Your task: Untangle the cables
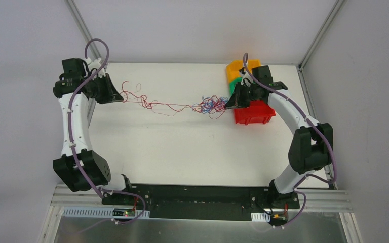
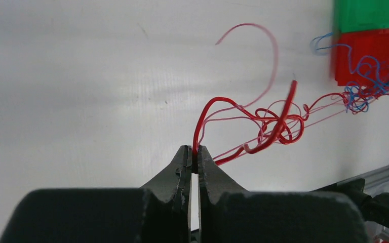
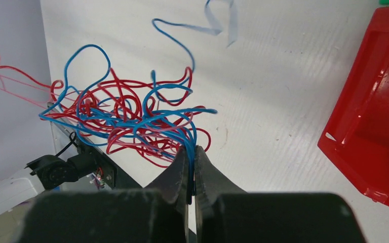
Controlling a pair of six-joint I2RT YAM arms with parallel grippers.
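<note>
Red bin beside tangled cables

No legible text or labels anywhere

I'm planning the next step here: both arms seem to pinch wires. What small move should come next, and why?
Probably ease the left end effector slowly away from the right end effector. The left is shut on a red wire, the right on blue wires at the tangle, and red strands run stretched between them.
</note>
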